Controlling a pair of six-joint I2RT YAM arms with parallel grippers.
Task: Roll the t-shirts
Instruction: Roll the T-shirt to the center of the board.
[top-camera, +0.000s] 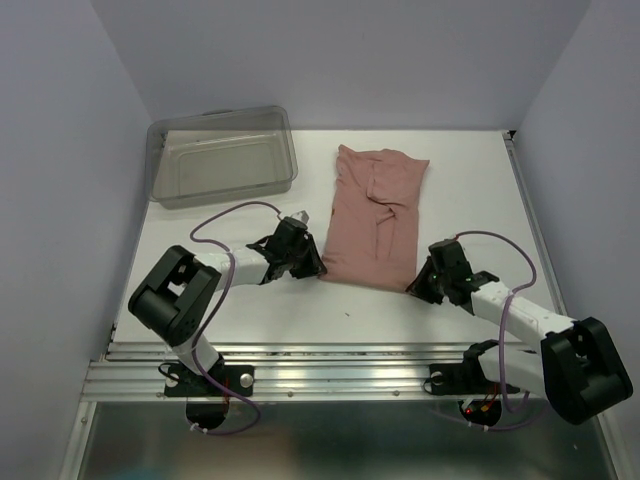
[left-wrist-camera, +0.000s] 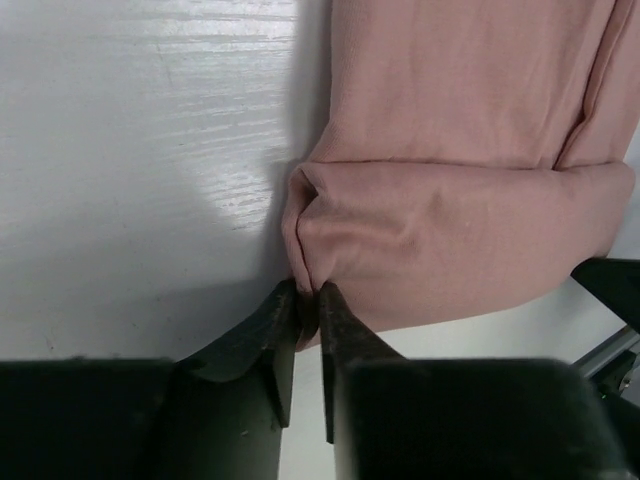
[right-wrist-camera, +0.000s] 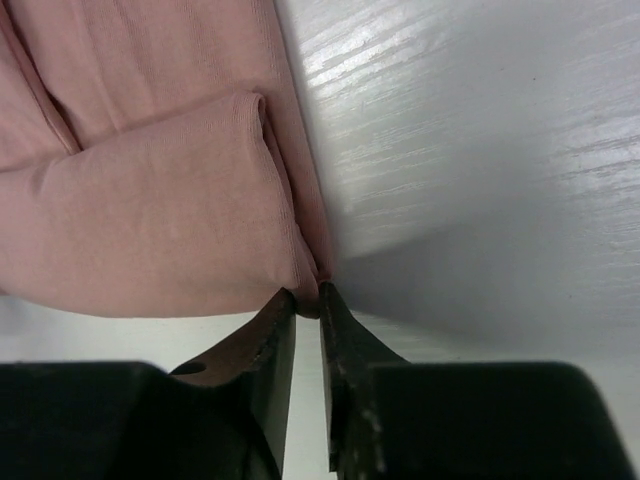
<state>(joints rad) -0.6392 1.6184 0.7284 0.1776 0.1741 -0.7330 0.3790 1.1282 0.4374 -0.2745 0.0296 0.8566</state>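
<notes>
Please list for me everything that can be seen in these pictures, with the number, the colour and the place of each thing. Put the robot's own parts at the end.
t-shirt: one, dusty pink, folded into a long strip on the middle of the table, its near end turned over into a first roll.
bin: one, clear grey plastic, far left of the table, nothing in it.
table: one, white.
rail: one, silver metal, along the near edge.
cables: purple, one loop over each arm.
left arm: one, black and white, near left.
right arm: one, black and white, near right.
left gripper: black, pinching the roll's left corner.
right gripper: black, pinching the roll's right corner.
</notes>
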